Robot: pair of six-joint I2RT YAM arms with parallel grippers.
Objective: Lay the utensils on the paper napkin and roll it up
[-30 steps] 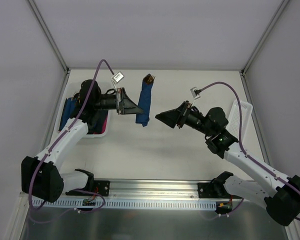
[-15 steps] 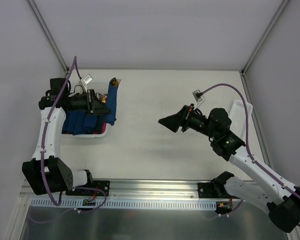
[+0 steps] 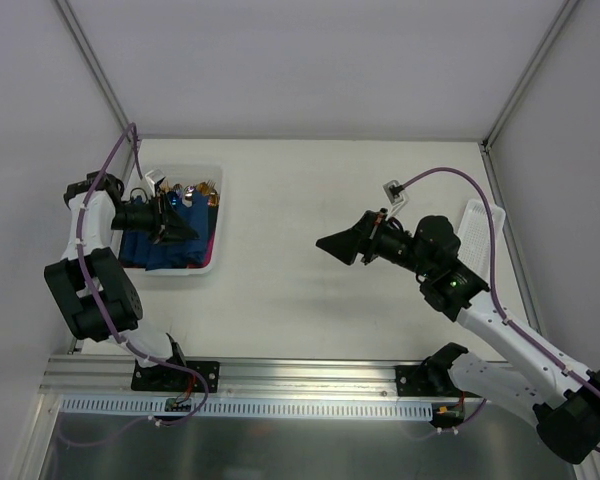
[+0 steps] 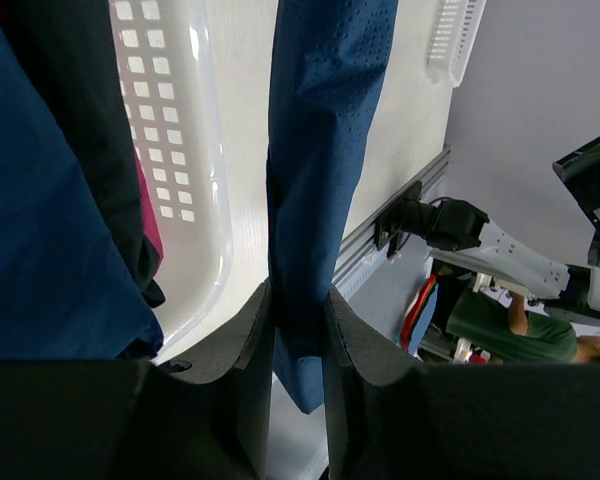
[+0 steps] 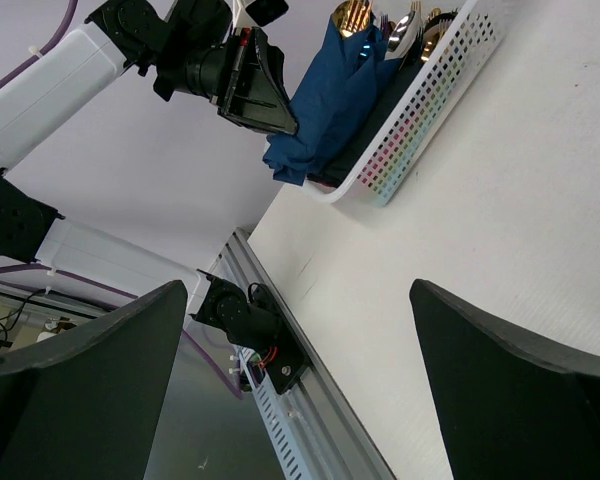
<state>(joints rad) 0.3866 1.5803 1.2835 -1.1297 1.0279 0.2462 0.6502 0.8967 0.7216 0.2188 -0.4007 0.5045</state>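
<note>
My left gripper (image 3: 183, 231) (image 4: 298, 300) is shut on a dark blue roll (image 4: 325, 150), which runs up from between its fingers. It hangs over the white basket (image 3: 217, 215) at the far left. In the right wrist view the left gripper (image 5: 272, 112) grips that roll (image 5: 332, 95) at its lower end, and gold cutlery heads (image 5: 352, 15) poke out at the top. My right gripper (image 3: 326, 243) (image 5: 298, 286) is open above the bare table, right of centre, with nothing between its fingers. No flat paper napkin or loose utensils are in view.
The perforated white basket (image 4: 170, 150) (image 5: 425, 115) holds more dark blue rolls (image 3: 165, 250) with metallic heads (image 3: 194, 189) and something pink. A narrow white tray (image 3: 480, 230) lies at the table's right edge. The arm bases and rail run along the near edge.
My left arm has swung left, carrying the blue roll from the table's middle to over the basket. My right gripper has opened wider and barely moved.
</note>
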